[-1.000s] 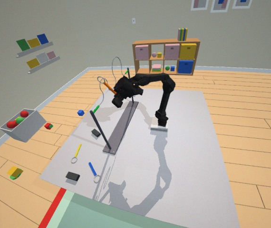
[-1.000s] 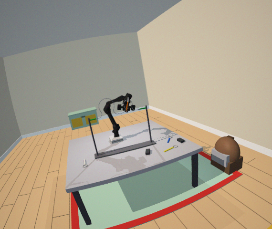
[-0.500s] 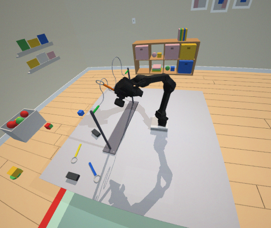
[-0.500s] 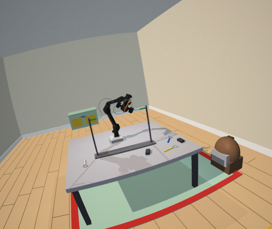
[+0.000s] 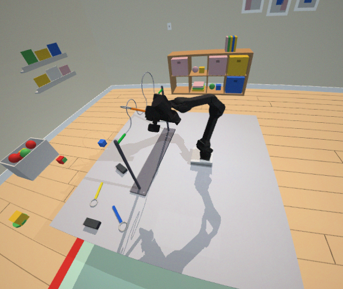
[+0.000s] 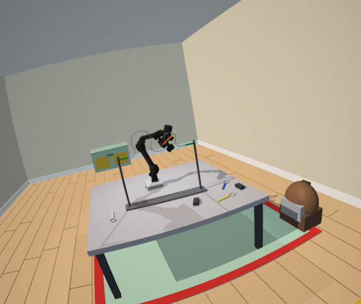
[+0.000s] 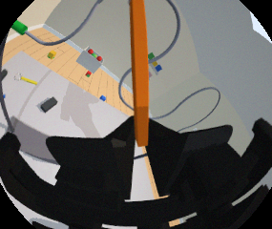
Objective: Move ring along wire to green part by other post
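Note:
My gripper (image 5: 146,111) (image 7: 137,118) is shut on the orange handle (image 5: 138,109) (image 6: 166,140) (image 7: 139,72). The metal ring (image 5: 121,106) at its far end looks nearly level in the top view and appears to be around the grey wire (image 5: 147,72) (image 6: 140,130) (image 7: 178,24) at the smaller bend; contact is too small to tell. The ring is outside the wrist view. One green part (image 5: 121,138) (image 6: 189,144) (image 7: 19,27) meets the near post (image 5: 127,164) (image 6: 197,164). The other green part (image 5: 160,91) (image 6: 123,158) meets the far post (image 6: 123,181), beyond the tall loop.
A dark base bar (image 5: 153,164) (image 6: 167,198) joins the posts on the table. A yellow-handled ring (image 5: 98,190) (image 6: 224,197), a blue-handled ring (image 5: 117,214), a white-handled ring (image 6: 112,216) and black blocks (image 5: 121,168) (image 5: 91,223) lie on the table.

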`<state>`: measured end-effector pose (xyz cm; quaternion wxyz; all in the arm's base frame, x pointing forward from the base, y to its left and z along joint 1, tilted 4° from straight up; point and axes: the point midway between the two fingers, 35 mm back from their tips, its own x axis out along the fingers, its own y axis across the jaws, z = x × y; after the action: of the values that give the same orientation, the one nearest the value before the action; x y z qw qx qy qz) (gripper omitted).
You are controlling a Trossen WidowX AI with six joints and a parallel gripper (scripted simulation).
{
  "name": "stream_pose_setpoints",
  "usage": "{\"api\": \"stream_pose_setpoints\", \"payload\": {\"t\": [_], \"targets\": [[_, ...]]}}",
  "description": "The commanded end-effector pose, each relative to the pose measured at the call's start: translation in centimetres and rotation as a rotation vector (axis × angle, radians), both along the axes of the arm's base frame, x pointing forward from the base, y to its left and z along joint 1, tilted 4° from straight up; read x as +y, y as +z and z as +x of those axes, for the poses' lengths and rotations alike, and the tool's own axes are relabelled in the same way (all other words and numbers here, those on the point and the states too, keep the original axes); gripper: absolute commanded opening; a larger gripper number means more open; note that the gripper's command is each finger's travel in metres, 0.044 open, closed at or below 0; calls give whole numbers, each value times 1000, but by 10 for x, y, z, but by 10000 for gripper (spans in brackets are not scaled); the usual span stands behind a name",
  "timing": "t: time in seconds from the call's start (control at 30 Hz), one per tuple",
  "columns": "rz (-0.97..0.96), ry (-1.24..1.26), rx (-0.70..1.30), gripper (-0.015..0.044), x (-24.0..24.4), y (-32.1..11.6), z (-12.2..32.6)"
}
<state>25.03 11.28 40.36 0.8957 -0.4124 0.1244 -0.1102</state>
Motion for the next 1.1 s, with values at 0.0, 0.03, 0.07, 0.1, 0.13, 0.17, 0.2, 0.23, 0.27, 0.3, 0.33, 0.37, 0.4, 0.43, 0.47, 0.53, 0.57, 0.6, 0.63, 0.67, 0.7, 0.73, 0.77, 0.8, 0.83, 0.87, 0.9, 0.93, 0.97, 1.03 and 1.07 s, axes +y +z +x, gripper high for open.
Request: {"api": "stream_pose_setpoints", "payload": {"t": [0.0,0.03,0.07,0.1,0.13,0.17,0.2,0.23,0.27,0.3,0.33,0.37,0.4,0.43,0.47,0.53,0.57,0.6,0.63,0.67,0.7,0.73,0.77,0.8,0.83,0.87,0.9,0.93,0.97,1.03,1.07], "targets": [[-81,-14,-16,-150,-7,7,-2],[-101,-16,-19,-150,-8,8,-2],[-121,-17,-22,-150,-9,9,-2],[-138,-19,-24,-150,-10,10,-1],[-156,-20,-27,-150,-11,11,-1],[-175,-21,-30,-150,-11,12,-1],[-195,-23,-32,-150,-12,14,-1],[-212,-24,-35,-150,-12,15,-1],[-230,-25,-37,-150,-13,16,-1],[-248,-27,-40,-150,-14,17,-1],[-267,-28,-42,-150,-14,18,-1],[-284,-29,-45,-150,-15,20,-1],[-301,-30,-47,-150,-15,21,-1],[-319,-32,-49,-150,-16,22,-1],[-337,-33,-52,-150,-16,23,-1],[-375,-31,-58,-150,-17,26,0],[-395,-28,-62,-150,-18,27,0],[-418,-23,-68,-150,-19,28,1],[-440,-16,-75,-150,-20,30,2],[-465,-8,-83,-150,-22,32,3],[-497,3,-95,-150,-24,34,5],[-525,11,-105,-150,-25,36,7],[-550,15,-112,-150,-26,38,7],[-573,16,-117,-150,-26,40,8],[-594,17,-121,-150,-27,41,8],[-615,16,-124,-150,-27,43,8],[-636,15,-127,-150,-28,45,8],[-657,14,-129,-150,-28,46,8],[-677,13,-131,-150,-28,48,8],[-716,10,-135,-150,-28,51,7],[-735,9,-137,-150,-28,52,7]]}}
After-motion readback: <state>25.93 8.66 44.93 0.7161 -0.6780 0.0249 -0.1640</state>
